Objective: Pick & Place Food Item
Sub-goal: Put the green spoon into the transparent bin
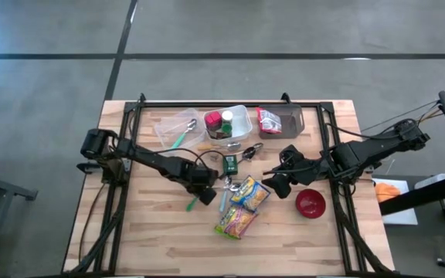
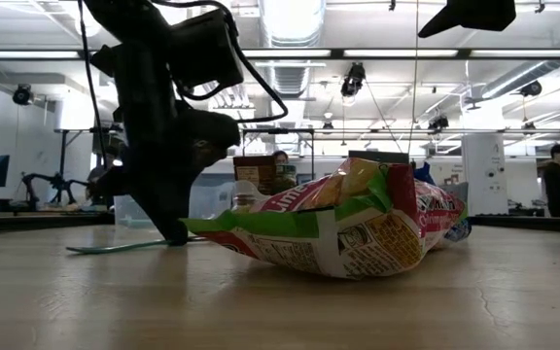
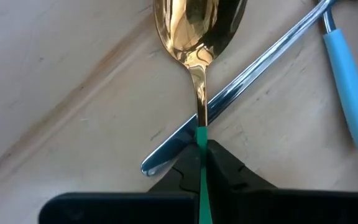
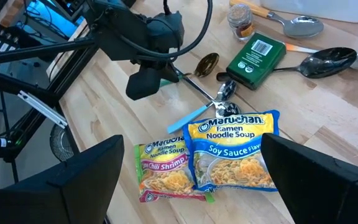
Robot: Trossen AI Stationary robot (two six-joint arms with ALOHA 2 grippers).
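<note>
A spoon with a gold bowl (image 3: 191, 25) and a green handle (image 1: 191, 205) lies on the table left of centre. Its neck crosses a steel utensil (image 3: 247, 74) beside one with a blue handle. My left gripper (image 1: 205, 191) stands over the spoon, pointing down and shut on it. Two ramen packets lie near the middle, a soy sauce one (image 4: 235, 149) and a chili shrimp one (image 4: 166, 171). My right gripper (image 4: 191, 186) hangs open above and to the right of them, touching nothing. My left gripper pinches the spoon's green handle (image 3: 201, 142) between its two fingers, right where the handle meets the gold neck. The fingers (image 2: 173, 231) come from above, pointing steeply down, with their tips at the table. The handle's free end (image 2: 115, 246) lies low along the tabletop.
A green box (image 4: 257, 56), a spice jar (image 4: 240, 18) and more spoons (image 4: 328, 59) lie behind the packets. Clear containers (image 1: 229, 123) stand along the far edge. A red bowl (image 1: 310, 203) sits at the right. The nearest part of the table (image 1: 168, 247) is bare wood.
</note>
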